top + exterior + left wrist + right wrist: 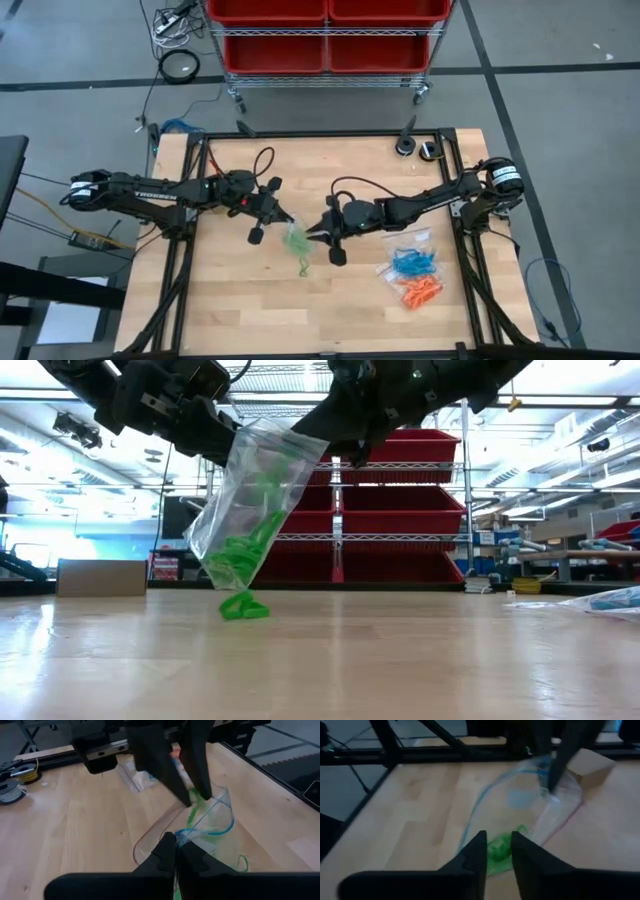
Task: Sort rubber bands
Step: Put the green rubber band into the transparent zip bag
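Item 1: clear plastic bag (240,510), held above the table's (240,310) middle, mouth up and tilted; green rubber bands (238,555) bunched in its lower part. 1 small green clump (244,606) lies on the table directly under the bag.

Item 2: left pincer (175,851), closed on the bag's rim at the blue zip strip, holding the mouth up.

Item 3: right pincer (498,851), at the bag's mouth opposite the left one, fingers slightly parted with nothing visibly clamped between them; a green strand hangs just beside its fingertips in the left wrist view.

Item 4: blue rubber bands (411,263) and orange rubber bands (421,291), 2 heaps near the table's right edge, apparently in or on clear bags; well apart from the green lot.

Handling note, as judgement: the step appears to be dropping green bands into the bag. Keep the left grip firm and the mouth wide, let go well inside the rim, then fetch the fallen clump below.
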